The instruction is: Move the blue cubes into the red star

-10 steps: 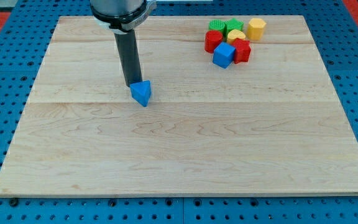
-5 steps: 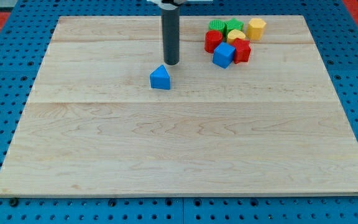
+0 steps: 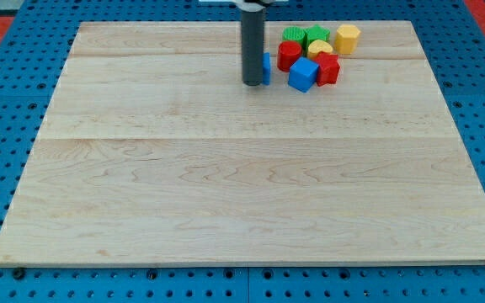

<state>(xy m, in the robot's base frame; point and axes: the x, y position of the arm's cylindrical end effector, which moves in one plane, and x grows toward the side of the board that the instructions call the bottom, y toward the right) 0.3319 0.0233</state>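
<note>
My tip [image 3: 251, 83] stands on the board at the view's top, just left of the block cluster. A blue block [image 3: 265, 68] is mostly hidden behind the rod, only its right edge showing; it touches the rod's right side. A blue cube [image 3: 303, 74] lies to its right, next to the red star [image 3: 327, 69] at the cluster's lower right.
The cluster at the view's top right also holds a red block [image 3: 288, 55], a yellow heart [image 3: 319, 48], two green blocks [image 3: 294, 34] [image 3: 317, 35] and a yellow block [image 3: 348, 38]. The wooden board [image 3: 242, 194] sits on a blue perforated table.
My tip has moved right and towards the view's top. The blue block has been pushed from the board's middle left up to just left of the cluster.
</note>
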